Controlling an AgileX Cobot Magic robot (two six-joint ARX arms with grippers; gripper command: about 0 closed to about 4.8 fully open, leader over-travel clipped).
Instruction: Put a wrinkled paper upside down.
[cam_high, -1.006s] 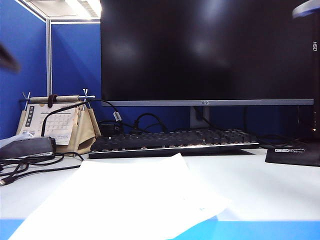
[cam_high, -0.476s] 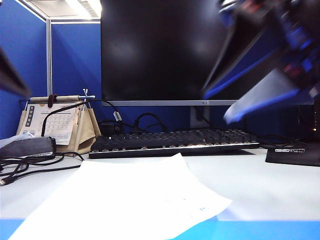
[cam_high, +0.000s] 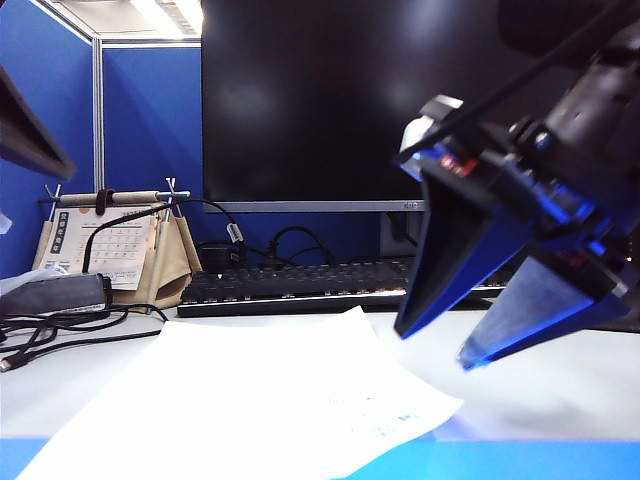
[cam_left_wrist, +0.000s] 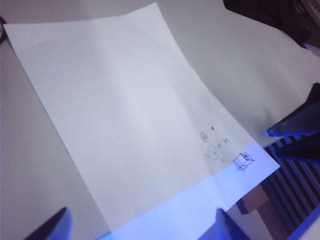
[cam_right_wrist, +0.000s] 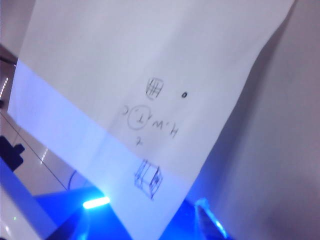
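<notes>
**A:** I've got the right gripper (cam_high: 440, 345) hanging over the near right corner of the wrinkled paper (cam_high: 250, 400), jaws part open, nothing in them. How would you take the corner?

**B:** That corner juts past the table (cam_high: 540, 380) edge, so I'd slip one finger under the overhang and pinch from there, not scrape down on the flat sheet. Where's your other hand?

**A:** The left gripper (cam_left_wrist: 140, 225) hovers above the near edge of the sheet, wide open and also empty; the exterior view catches only a dark piece of that arm at its left edge. I'd keep it clear, or use it to steady the far side if the paper slides.

**B:** What does the sheet look like?

**A:** White, thin, faint creases, lying flat with the marked face up. Beneath my right gripper there are small hand-drawn marks (cam_right_wrist: 150, 125): a circle, some letters, a little cube. The near strip hangs over the table edge.
</notes>
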